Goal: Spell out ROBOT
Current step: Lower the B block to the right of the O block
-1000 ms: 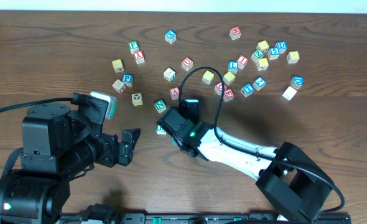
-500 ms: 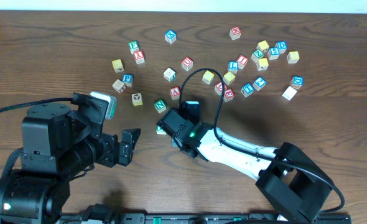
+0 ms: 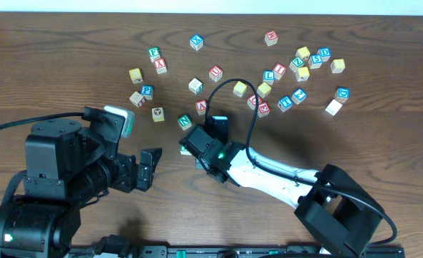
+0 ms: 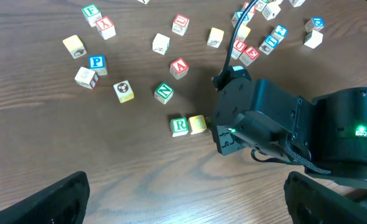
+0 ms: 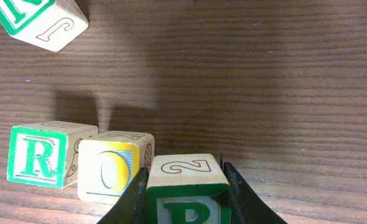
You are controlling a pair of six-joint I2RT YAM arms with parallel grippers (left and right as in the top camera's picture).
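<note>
My right tool (image 5: 185, 194) grips the green-framed wooden B cube (image 5: 185, 174); yellow-faced wooden O cube (image 5: 112, 169) just left, open desk (image 5: 277, 87) ahead; arm stretched low.

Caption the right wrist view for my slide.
Right gripper holds a green-framed cube beside the yellow O cube, next to the R cube.

The green-framed wooden R cube (image 4: 180, 126) is lying on the brown wooden table (image 4: 59, 155). A pale yellow-faced wooden cube (image 4: 197, 124) is touching its right side. Just right of that one, the green-framed wooden B cube (image 5: 186, 177) is sitting between the fingers of the right gripper (image 5: 185, 198). The green wooden N cube (image 4: 163, 93) is lying behind the green-framed wooden R cube, apart from it.
</note>
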